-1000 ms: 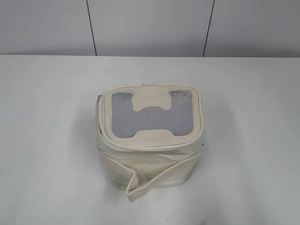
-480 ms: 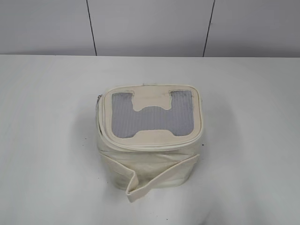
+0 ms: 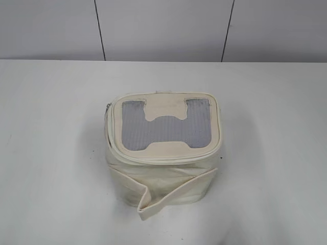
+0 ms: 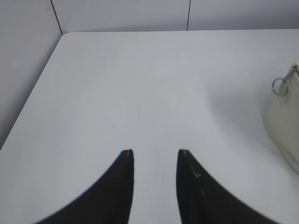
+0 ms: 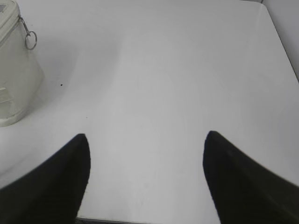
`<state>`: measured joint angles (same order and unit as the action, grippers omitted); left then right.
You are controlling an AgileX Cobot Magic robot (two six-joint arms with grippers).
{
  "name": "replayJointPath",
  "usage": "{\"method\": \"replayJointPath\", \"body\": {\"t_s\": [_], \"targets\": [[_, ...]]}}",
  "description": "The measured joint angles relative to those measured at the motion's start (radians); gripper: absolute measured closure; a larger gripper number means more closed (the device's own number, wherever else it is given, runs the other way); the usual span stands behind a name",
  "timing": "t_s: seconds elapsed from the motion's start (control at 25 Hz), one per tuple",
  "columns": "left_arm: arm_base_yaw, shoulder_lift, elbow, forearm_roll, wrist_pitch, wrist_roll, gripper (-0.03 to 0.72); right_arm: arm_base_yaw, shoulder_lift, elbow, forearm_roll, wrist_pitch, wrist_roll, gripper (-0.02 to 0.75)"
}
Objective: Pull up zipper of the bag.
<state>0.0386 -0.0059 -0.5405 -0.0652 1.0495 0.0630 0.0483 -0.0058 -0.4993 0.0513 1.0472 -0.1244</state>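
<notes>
The cream-white bag (image 3: 162, 153) stands in the middle of the white table, its grey mesh top with the H-shaped patch facing up. The zipper (image 3: 166, 158) runs round the top rim. A silver slider shows at the bag's left edge (image 3: 107, 106). Its ring pull (image 4: 279, 86) hangs at the right of the left wrist view; another ring pull (image 5: 31, 40) shows at the top left of the right wrist view. My left gripper (image 4: 155, 154) is open and empty, left of the bag. My right gripper (image 5: 147, 137) is wide open and empty, right of it. Neither gripper shows in the exterior view.
A folded strap (image 3: 173, 196) hangs on the bag's front. The table's left edge (image 4: 32, 98) and a grey wall lie beyond my left gripper. The table's right edge (image 5: 280, 37) shows in the right wrist view.
</notes>
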Motion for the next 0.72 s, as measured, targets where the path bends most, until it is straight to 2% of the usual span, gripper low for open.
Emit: {"method": "replayJointPath", "body": {"t_s": [0.52, 0.72], "targets": [[0.000, 0.000, 0.000, -0.002, 0.000, 0.000, 0.444, 0.000, 0.000, 0.000, -0.001, 0.000, 0.000, 0.152], [-0.017, 0.042, -0.011, -0.086, -0.026, 0.012, 0.444, 0.000, 0.062, -0.018, 0.038, -0.032, 0.000, 0.152]]}}
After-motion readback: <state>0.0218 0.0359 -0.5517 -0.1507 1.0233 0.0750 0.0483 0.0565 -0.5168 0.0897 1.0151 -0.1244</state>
